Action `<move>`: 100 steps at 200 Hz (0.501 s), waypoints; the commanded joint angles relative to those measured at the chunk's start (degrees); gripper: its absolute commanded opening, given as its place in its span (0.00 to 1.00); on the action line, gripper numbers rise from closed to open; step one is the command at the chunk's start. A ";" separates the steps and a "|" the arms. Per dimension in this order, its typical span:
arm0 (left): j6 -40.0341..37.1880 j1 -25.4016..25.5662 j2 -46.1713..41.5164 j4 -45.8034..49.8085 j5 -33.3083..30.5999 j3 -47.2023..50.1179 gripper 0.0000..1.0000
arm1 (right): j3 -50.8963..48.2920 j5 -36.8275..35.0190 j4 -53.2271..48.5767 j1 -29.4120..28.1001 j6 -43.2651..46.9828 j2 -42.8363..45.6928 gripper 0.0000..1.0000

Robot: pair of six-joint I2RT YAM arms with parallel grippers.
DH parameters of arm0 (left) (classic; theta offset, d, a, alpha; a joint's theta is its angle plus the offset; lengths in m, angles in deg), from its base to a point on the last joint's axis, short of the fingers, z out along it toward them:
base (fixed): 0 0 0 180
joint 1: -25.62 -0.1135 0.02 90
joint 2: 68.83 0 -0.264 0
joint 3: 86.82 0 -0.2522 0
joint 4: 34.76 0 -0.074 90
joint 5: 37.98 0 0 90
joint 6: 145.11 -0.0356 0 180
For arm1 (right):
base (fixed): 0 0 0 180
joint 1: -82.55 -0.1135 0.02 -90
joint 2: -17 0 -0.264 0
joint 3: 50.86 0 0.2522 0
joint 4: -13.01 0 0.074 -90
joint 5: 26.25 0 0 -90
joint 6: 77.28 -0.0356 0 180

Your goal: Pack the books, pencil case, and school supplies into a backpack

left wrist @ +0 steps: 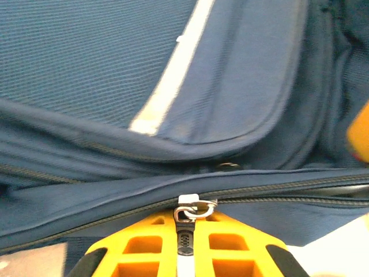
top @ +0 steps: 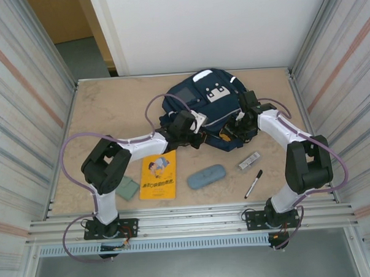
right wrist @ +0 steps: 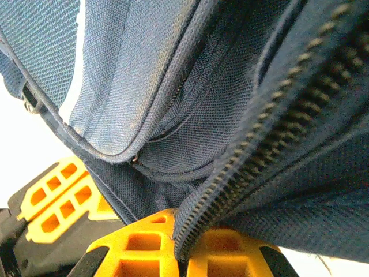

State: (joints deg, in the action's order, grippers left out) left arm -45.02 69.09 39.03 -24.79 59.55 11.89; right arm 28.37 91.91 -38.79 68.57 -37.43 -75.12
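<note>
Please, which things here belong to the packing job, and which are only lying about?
Job: large navy fabric backpack, thin yellow-orange paperback, blue-grey oblong pencil case, black marker pen, silvery-white bar, grey-green square pad.
Only surroundings: beige table, metal rail.

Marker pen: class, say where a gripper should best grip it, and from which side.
Probably mid-barrel, coming straight down from above, jaws across its width: the marker pen lies flat on the table, slanted, with bare space on either side.

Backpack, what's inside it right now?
The backpack looks zipped along its zipper, so its inside is hidden. The book, pencil case, marker, bar and pad lie outside on the table.
</note>
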 commanded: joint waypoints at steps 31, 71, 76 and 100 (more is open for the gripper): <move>-0.63 -5.30 -2.30 2.17 -4.72 0.85 0.00 | 0.15 1.95 -3.44 -0.67 3.83 1.70 0.00; 2.20 -11.17 1.89 6.82 -9.59 -3.83 0.00 | -0.18 -0.91 -4.57 -1.62 4.38 2.62 0.00; 2.77 -11.76 2.17 7.43 -9.98 -4.28 0.00 | -0.28 -0.98 -4.68 -1.67 4.31 2.83 0.00; 5.30 -13.48 2.29 11.38 -12.85 -6.44 0.00 | -0.50 -2.57 -4.54 -2.60 3.98 3.99 0.00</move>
State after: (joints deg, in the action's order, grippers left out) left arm -42.97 57.76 40.84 -17.64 53.41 8.87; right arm 28.28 90.45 -39.65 67.09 -35.62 -74.53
